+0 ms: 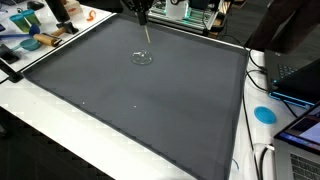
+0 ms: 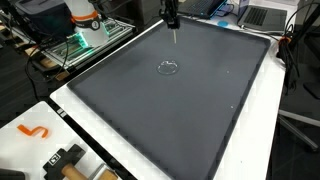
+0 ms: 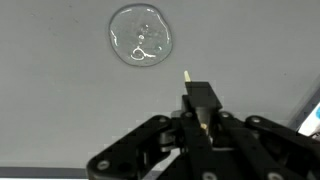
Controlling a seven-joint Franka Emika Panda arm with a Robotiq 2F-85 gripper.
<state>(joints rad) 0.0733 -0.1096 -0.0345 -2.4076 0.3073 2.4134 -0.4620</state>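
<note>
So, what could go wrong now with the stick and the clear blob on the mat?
The thin stick, clamped in the gripper, may slip or snap if pressed onto the gray mat. The clear blob looks liquid, so the stick could smear it over the mat.

Your gripper point(image 3: 200, 108) is matte black throughout. Below the fingers point(image 3: 205, 95), two angular linkage arms point(image 3: 140, 140) fan outward, joined by round pivot pins point(image 3: 100, 165); between them sits a boxy housing point(image 3: 205, 150).
</note>
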